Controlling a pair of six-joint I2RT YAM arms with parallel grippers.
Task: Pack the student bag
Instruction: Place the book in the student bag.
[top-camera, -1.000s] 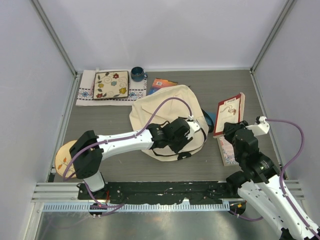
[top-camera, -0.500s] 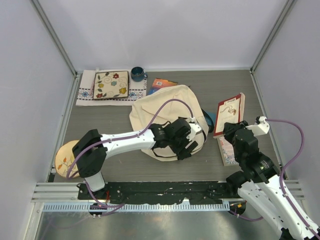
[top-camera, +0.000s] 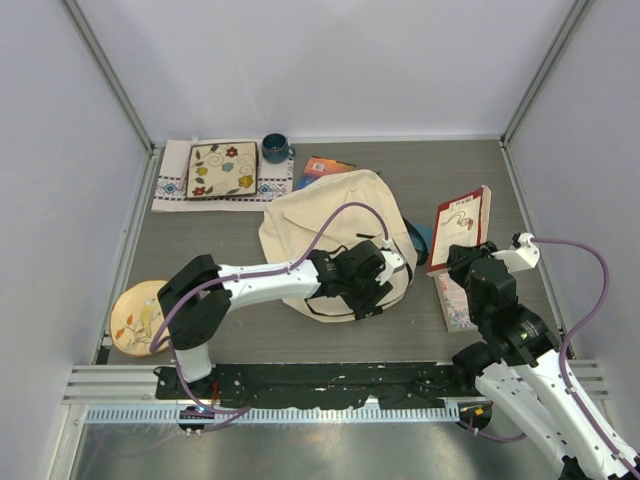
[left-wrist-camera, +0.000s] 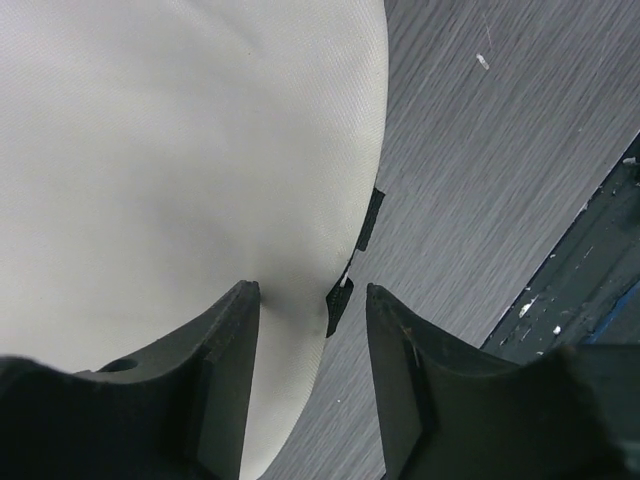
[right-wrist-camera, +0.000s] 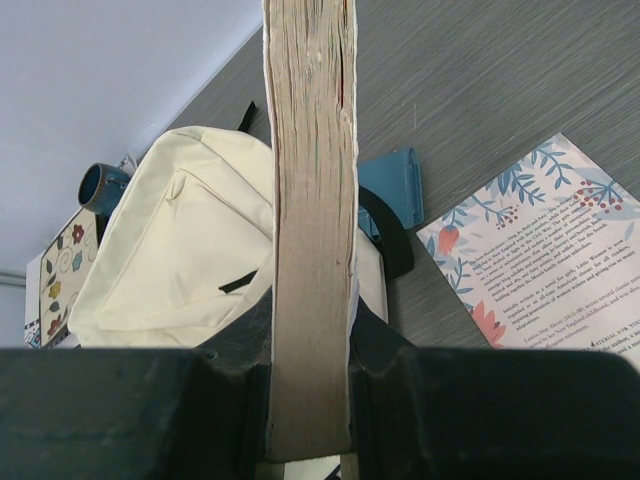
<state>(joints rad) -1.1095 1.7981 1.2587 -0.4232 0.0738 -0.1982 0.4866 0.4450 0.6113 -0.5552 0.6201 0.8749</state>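
Note:
The cream student bag (top-camera: 330, 222) lies flat in the middle of the table. My left gripper (top-camera: 368, 288) is low over its near right edge. In the left wrist view the bag's fabric (left-wrist-camera: 170, 150) fills the upper left. The open left gripper (left-wrist-camera: 310, 300) straddles the bag's edge, where a small black tab (left-wrist-camera: 339, 297) sticks out; it holds nothing. My right gripper (top-camera: 470, 262) is shut on a red-covered book (top-camera: 460, 226), held upright to the right of the bag. The right wrist view shows the book's page edge (right-wrist-camera: 310, 200) clamped in the gripper (right-wrist-camera: 310, 400), with the bag (right-wrist-camera: 170, 250) beyond.
A second book with a floral cover (top-camera: 455, 300) lies flat under the right arm. A blue item (top-camera: 421, 238) lies by the bag's right side. At the back left are a floral square plate (top-camera: 222, 170) on a cloth, a blue mug (top-camera: 275, 149) and a colourful booklet (top-camera: 326, 166). A round leaf-patterned disc (top-camera: 135, 318) is at the near left.
The left arm's elbow swung to the right and the left gripper settled slightly nearer on the bag's near right edge. The right arm and its book have not moved.

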